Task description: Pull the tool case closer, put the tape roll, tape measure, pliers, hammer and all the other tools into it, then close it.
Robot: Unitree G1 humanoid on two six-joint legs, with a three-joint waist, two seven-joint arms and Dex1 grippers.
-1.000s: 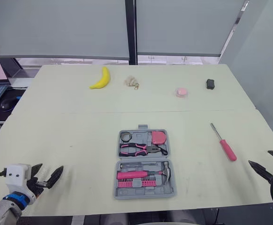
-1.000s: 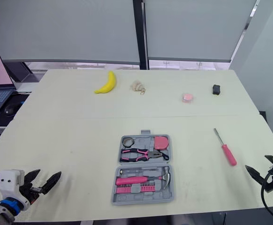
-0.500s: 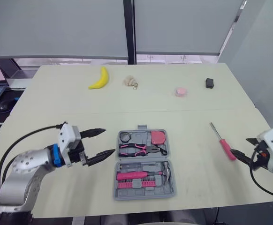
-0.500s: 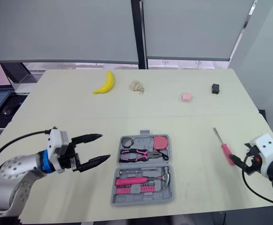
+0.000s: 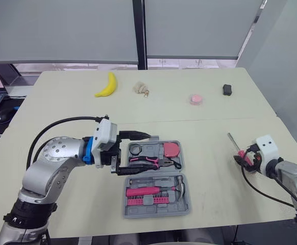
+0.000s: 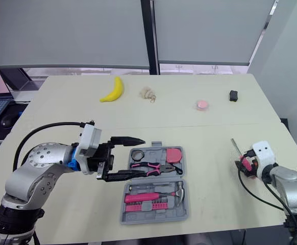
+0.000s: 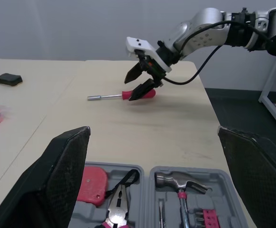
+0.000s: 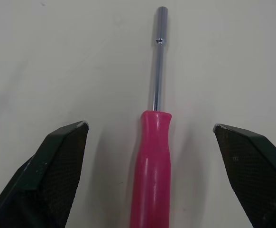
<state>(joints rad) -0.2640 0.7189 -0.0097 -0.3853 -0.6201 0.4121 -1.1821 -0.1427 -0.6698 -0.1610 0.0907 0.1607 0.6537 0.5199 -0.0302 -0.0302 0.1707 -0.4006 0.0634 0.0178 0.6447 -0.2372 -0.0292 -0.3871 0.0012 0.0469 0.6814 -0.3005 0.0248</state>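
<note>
Two grippers, both spread wide: right gripper (image 8: 150,127) straddles the pink handle of the screwdriver (image 8: 151,166), which lies flat on the table (image 5: 62,112) well right of the tool case (image 5: 156,212); left gripper (image 5: 149,149) hangs released at the case's left edge, by the tape roll (image 5: 137,148). Case lies open at centre-front with pliers (image 5: 148,162), tape measure (image 5: 172,149) and hammer (image 5: 180,185) seated. Screwdriver looks light and stiff, its smooth round handle likely to roll or slip, so pinch across mid-handle, not the thin steel shaft.

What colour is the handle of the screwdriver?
Pink. The screwdriver handle shows best in the right wrist view.
</note>
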